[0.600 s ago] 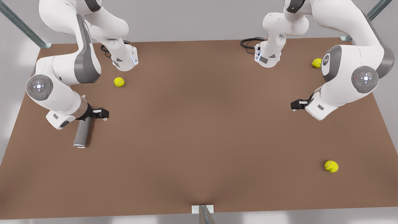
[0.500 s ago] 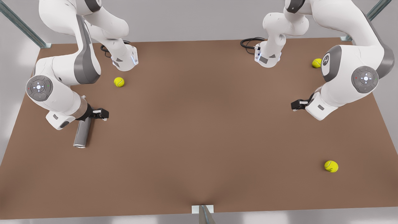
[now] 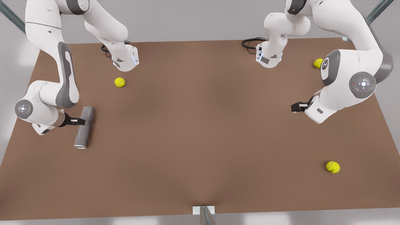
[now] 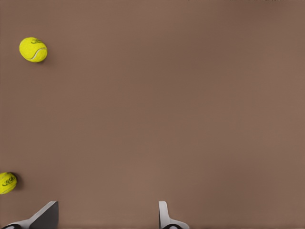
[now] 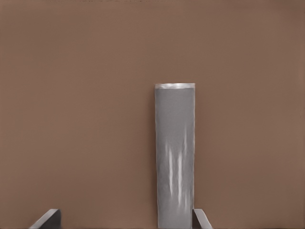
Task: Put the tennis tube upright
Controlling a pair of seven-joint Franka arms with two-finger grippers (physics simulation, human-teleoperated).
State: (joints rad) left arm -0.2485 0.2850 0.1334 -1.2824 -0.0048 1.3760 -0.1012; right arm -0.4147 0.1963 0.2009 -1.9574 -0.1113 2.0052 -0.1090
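Your flat brown counter carries the dark grey cylindrical tennis tube, lying flat, and three yellow-green tennis balls well apart.

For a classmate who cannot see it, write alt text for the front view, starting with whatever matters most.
A dark grey tennis tube lies flat on a brown table at the front view's left, with the right gripper low beside its middle. At the view's right the left gripper waits open above the table. Three tennis balls lie scattered.

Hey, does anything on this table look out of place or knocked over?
Yes: the tennis tube lies flat on the table instead of standing. The right claw, fingers open, is beside it. The left claw waits, open.
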